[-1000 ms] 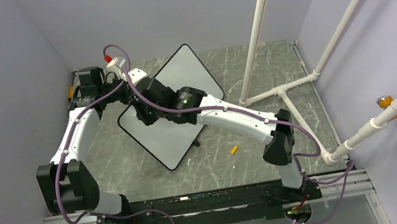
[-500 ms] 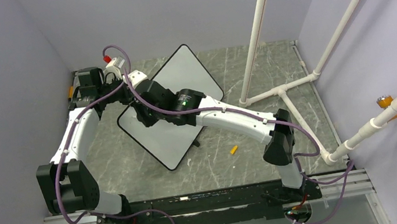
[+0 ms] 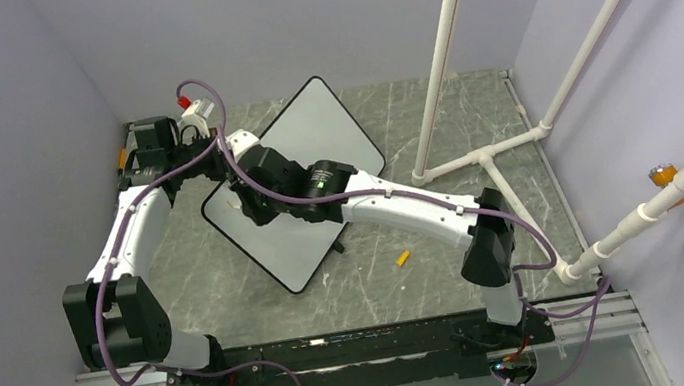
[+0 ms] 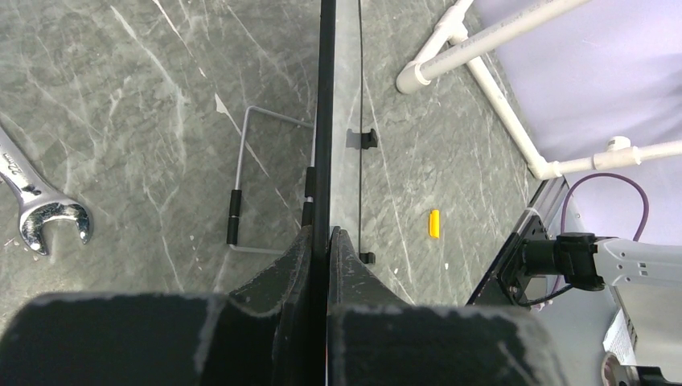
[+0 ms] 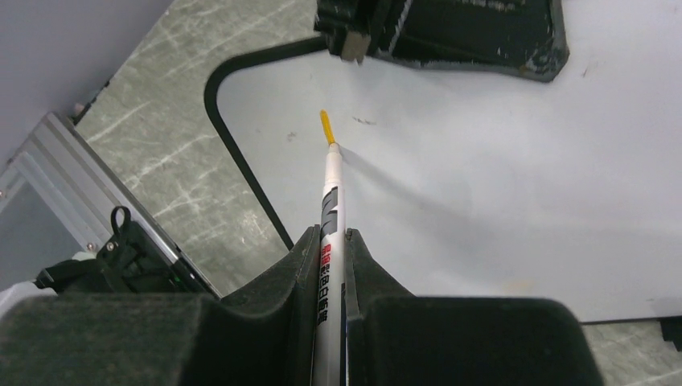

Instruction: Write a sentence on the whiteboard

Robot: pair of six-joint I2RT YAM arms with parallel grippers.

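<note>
The whiteboard (image 3: pixel 334 128), white with a thin black frame, stands tilted on the grey table. My left gripper (image 4: pixel 326 233) is shut on its black edge (image 4: pixel 325 121), which I see edge-on in the left wrist view. My right gripper (image 5: pixel 331 233) is shut on a white marker (image 5: pixel 330 201). The tip points at the board's surface (image 5: pixel 482 161) near its rounded corner; I cannot tell whether it touches. The sentence is only begun: the white surface shows a short orange stroke at the marker's tip and a few small dark specks. From above, the right gripper (image 3: pixel 242 195) hangs over the board's left part.
An orange marker cap (image 3: pixel 403 258) lies on the table right of the board. A wrench (image 4: pixel 36 205) and the board's wire stand (image 4: pixel 241 185) lie behind it. A white pipe frame (image 3: pixel 485 158) occupies the right side. Purple walls close in all around.
My right arm has shifted slightly right and nearer over the board with the marker. The left arm and the board have stayed put.
</note>
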